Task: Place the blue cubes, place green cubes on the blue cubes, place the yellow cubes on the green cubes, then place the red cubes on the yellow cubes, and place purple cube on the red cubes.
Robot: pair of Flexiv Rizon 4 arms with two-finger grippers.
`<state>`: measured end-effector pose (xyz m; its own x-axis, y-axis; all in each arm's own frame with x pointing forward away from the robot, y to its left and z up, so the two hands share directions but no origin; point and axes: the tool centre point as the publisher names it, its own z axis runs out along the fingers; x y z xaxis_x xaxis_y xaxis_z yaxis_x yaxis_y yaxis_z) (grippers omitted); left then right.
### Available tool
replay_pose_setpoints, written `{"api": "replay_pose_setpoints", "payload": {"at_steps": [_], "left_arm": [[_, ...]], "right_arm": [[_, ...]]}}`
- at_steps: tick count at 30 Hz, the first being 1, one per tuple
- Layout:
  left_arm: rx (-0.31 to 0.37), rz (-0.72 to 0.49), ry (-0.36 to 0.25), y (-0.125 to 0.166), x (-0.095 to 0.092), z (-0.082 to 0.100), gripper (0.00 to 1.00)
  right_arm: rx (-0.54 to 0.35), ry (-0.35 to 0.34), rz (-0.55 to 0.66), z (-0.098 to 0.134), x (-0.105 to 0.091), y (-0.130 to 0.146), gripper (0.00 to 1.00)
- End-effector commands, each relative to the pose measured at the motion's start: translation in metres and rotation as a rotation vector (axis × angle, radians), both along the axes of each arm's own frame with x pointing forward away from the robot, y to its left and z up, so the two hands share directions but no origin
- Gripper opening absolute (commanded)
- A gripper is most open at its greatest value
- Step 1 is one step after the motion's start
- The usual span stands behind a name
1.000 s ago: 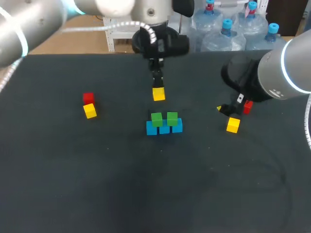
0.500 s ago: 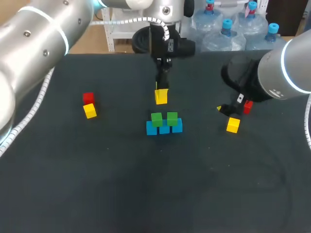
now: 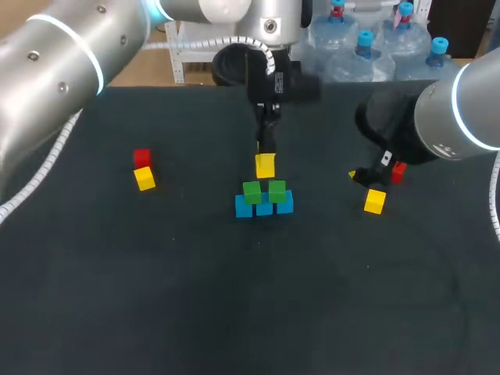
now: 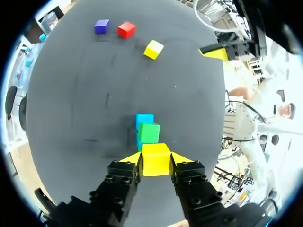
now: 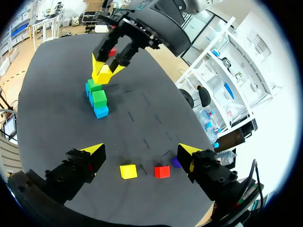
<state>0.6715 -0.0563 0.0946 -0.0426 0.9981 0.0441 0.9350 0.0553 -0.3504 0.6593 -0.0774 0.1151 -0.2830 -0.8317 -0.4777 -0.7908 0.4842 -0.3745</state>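
Note:
My left gripper point(image 3: 266, 158) is shut on a yellow cube point(image 3: 265, 166) and holds it just above and behind the stack. In the left wrist view that yellow cube point(image 4: 156, 159) sits between the fingers, over a green cube point(image 4: 149, 133). A row of blue cubes point(image 3: 264, 205) carries two green cubes point(image 3: 251, 191) side by side. My right gripper point(image 5: 141, 152) is open over the table's right side, above a loose yellow cube point(image 5: 128, 171), a red cube point(image 5: 162, 171) and a purple cube point(image 5: 176, 162).
At the left of the table a red cube point(image 3: 141, 158) stands beside another yellow cube point(image 3: 144, 180). A yellow cube point(image 3: 375, 201) and a red cube point(image 3: 398, 172) lie by my right arm.
My left gripper has carried the yellow cube to the right and down towards the front, closer to the green cubes. The right arm has not moved.

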Motion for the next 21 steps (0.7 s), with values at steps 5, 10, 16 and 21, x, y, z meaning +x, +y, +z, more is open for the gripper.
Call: {"api": "replay_pose_setpoints", "payload": {"at_steps": [5, 10, 16, 21], "left_arm": [[0.012, -0.023, -0.170, 0.007, -0.011, 0.004, 0.00], [0.006, -0.004, -0.222, 0.009, -0.016, 0.006, 0.00], [-0.003, -0.010, -0.256, 0.005, -0.021, 0.005, 0.00], [-0.010, -0.021, -0.272, 0.003, -0.023, 0.001, 0.00]], "right_arm": [[0.004, -0.011, -0.004, -0.002, -0.001, 0.000, 1.00], [0.004, -0.011, -0.004, -0.002, -0.001, 0.000, 1.00], [0.004, -0.011, -0.004, -0.002, -0.001, 0.000, 1.00], [0.004, -0.011, -0.004, -0.002, -0.001, 0.000, 1.00]]}}
